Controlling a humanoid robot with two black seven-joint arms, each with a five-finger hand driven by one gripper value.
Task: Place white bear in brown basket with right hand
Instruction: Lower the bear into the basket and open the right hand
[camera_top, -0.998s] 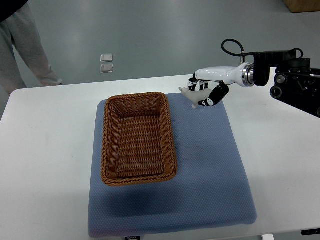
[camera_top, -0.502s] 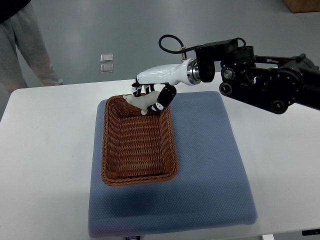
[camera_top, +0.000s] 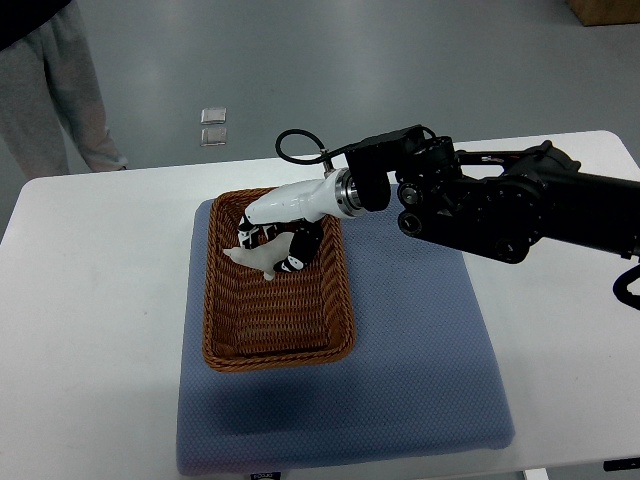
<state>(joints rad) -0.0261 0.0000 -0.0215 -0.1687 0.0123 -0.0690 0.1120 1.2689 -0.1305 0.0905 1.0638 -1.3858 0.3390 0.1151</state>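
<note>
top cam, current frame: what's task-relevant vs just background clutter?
In the job:
- white bear, held in the right hand over the basket's far end
- brown basket

Just there:
- blue mat under the basket
- white table
- person's legs at top left
- small floor plate beyond the table

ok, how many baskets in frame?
1. The brown basket sits on the left part of the blue mat; the right hand holds the white bear over it. No others visible.
</note>
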